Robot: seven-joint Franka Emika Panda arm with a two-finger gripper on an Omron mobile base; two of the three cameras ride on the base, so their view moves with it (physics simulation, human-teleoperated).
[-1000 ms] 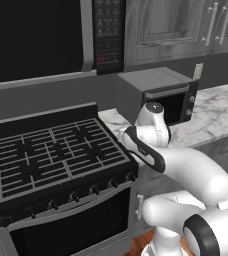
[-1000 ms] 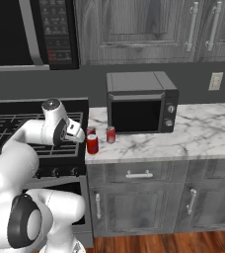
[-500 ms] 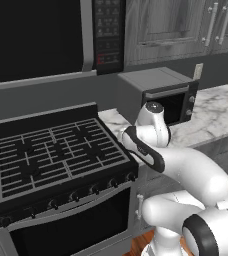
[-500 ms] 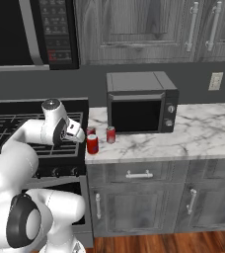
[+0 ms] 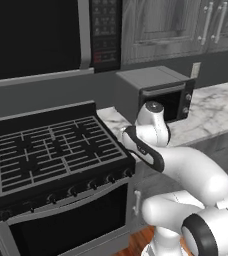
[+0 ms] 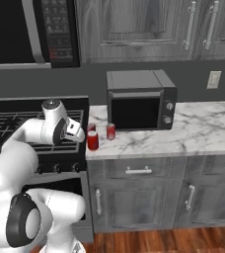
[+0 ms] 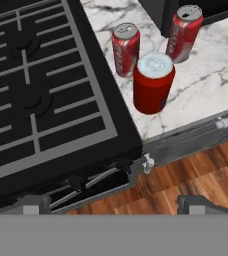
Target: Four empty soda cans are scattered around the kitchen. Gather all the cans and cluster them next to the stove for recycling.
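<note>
Three soda cans stay clustered beside the stove; the pincer remains wide open, empty.

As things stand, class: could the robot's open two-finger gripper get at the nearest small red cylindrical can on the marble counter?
Probably yes. The gripper hangs open out in front of the counter, off to the side of the nearest red can, which stands upright with bare marble counter around it; two more cans behind stand apart from it.

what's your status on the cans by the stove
Fingers open, empty. Three small red cylindrical soda cans upright on marble counter beside black gas stove. Nothing in the way.
</note>
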